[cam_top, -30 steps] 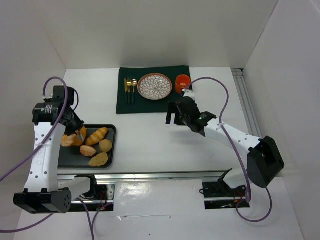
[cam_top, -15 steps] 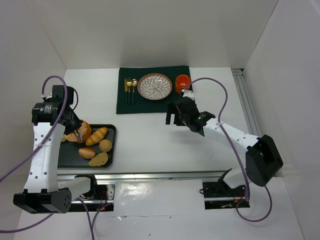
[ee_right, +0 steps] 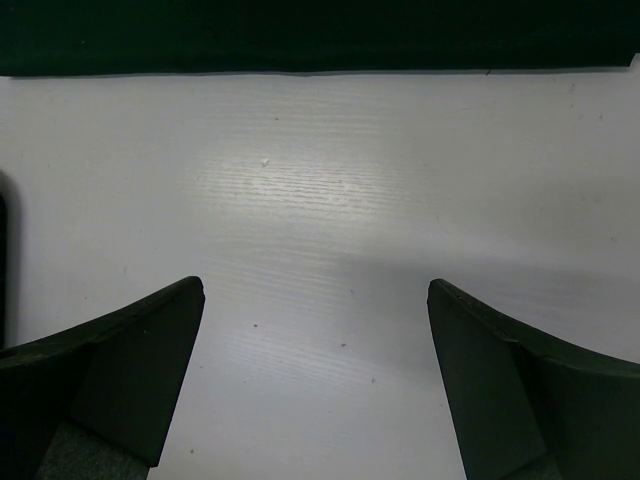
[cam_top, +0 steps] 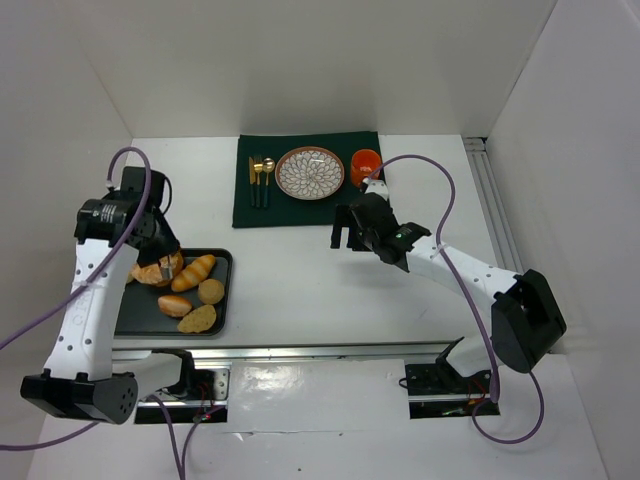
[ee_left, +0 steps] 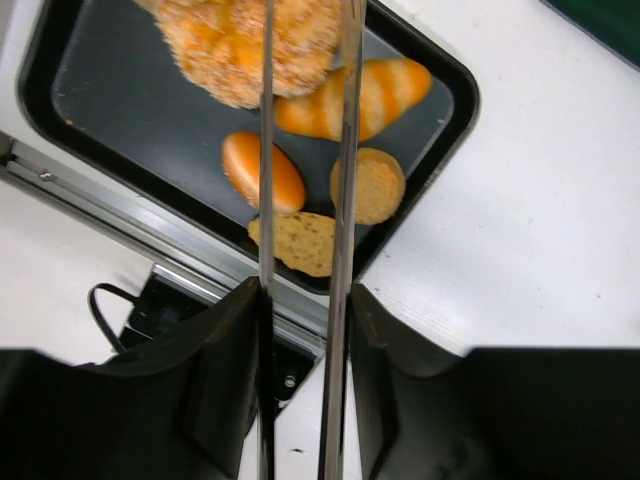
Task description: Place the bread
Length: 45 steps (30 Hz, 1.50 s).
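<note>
Sugared bun (ee_left: 230, 50) loose below left pincer (ee_left: 308, 30) on tray (ee_left: 130, 110) — right pincer (ee_right: 315, 300) wide.

Robot lab booth: white panel walls (cam_top: 330, 60), aluminium rail (cam_top: 300, 351), cabling (cam_top: 455, 200).

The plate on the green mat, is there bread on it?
No, the plate shows only its own pattern, and all the bread is on the black tray.
</note>
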Tool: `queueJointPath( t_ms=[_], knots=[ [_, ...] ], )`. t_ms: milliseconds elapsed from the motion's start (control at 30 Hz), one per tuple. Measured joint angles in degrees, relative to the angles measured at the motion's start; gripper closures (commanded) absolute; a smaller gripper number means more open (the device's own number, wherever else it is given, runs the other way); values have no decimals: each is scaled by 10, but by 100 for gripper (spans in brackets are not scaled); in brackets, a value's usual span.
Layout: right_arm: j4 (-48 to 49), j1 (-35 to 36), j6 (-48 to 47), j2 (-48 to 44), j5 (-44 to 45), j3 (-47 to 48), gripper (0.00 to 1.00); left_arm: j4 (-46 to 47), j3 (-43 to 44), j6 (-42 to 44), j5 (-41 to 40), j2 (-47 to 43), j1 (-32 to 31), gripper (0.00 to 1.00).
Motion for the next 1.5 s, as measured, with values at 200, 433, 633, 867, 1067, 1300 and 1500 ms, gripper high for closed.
queueJointPath(
  t_ms=[200,433,633,867,1067,1300,1500],
  knots=[
    [0,0,0,0,0,0,0,1,-12,-6,13,6,-31,43],
    [0,0,0,0,0,0,0,0,-30,-21,14,6,-36,43],
    [0,0,0,0,0,0,0,1,-52,-26,13,11,-36,41],
    [0,0,0,0,0,0,0,3,-76,-38,6,25,-36,35],
    [0,0,0,2,0,0,0,17,-89,-37,-4,33,-36,37],
    [0,0,0,5,-1,0,0,42,-92,-37,-9,50,-36,48],
    [0,0,0,7,0,0,0,48,-92,-37,-16,70,-37,80]
  ],
)
